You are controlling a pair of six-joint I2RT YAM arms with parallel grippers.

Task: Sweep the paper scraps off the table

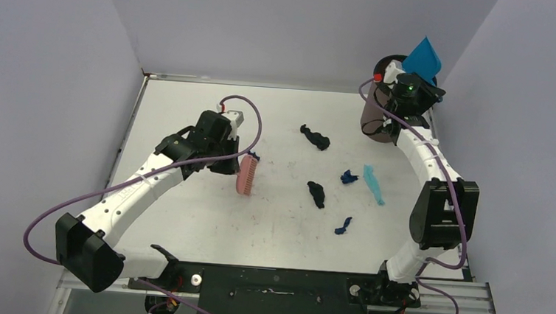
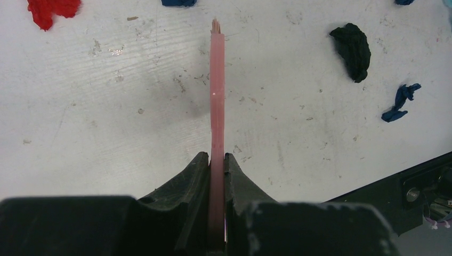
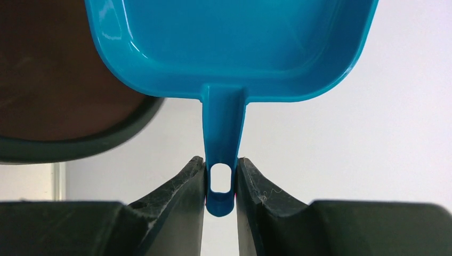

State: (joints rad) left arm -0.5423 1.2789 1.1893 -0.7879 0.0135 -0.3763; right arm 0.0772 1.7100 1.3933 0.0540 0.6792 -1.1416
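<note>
My left gripper (image 1: pixel 229 162) is shut on the handle of the pink hand brush (image 1: pixel 246 175), held edge-on just over the white table (image 1: pixel 182 217); in the left wrist view the gripper (image 2: pixel 216 157) clamps the brush (image 2: pixel 216 106). Paper scraps lie to the brush's right: two black ones (image 1: pixel 315 137) (image 1: pixel 316 194), dark blue ones (image 1: pixel 348 177) (image 1: pixel 342 226), and a light-blue strip (image 1: pixel 374 184). A red scrap (image 2: pixel 50 9) shows only in the left wrist view. My right gripper (image 3: pixel 220 162) is shut on the blue dustpan's handle (image 3: pixel 229 48), raised at the far right (image 1: pixel 422 58).
A dark round bin (image 1: pixel 381 114) stands at the table's far right corner, under the raised dustpan; its rim also shows in the right wrist view (image 3: pixel 53 144). Grey-lilac walls close in three sides. The black base rail (image 1: pixel 273 284) runs along the near edge.
</note>
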